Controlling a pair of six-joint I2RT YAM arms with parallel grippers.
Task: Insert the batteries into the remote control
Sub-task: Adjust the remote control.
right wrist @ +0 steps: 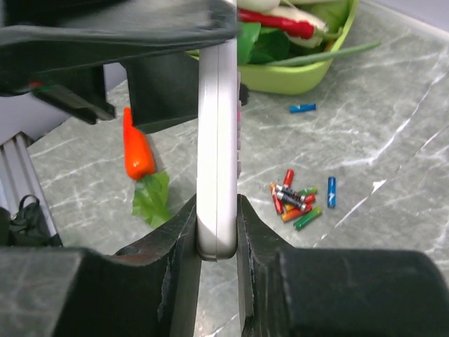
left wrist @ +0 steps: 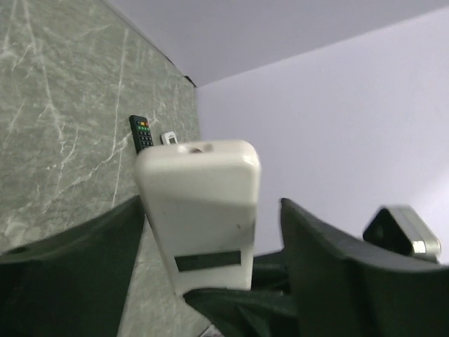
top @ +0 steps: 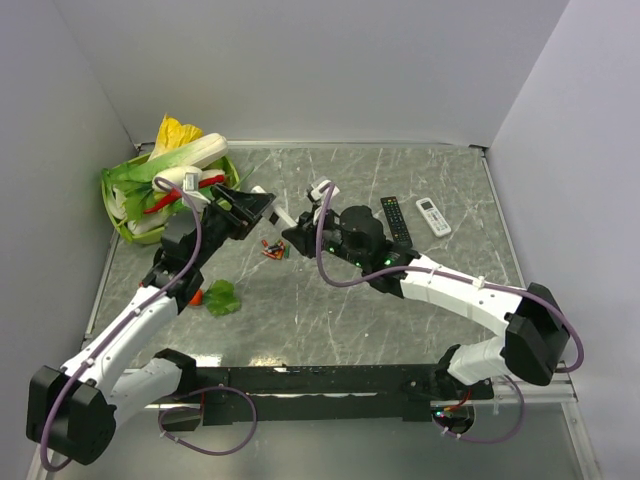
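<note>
While my right gripper [right wrist: 217, 226] pinches the remote [right wrist: 217, 126] edge-on above the bench [top: 400, 320], my left gripper [left wrist: 210, 207] is open around it. Batteries [right wrist: 293, 202] lie heaped beneath, near the middle of the bench. If 1 hand pulls against the other, the remote could twist loose and drop.

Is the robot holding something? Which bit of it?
Yes. The right pincer grips the remote control at one end, squeezing its flat front and back. The left pincer sits around it, a gap showing on one side.
</note>
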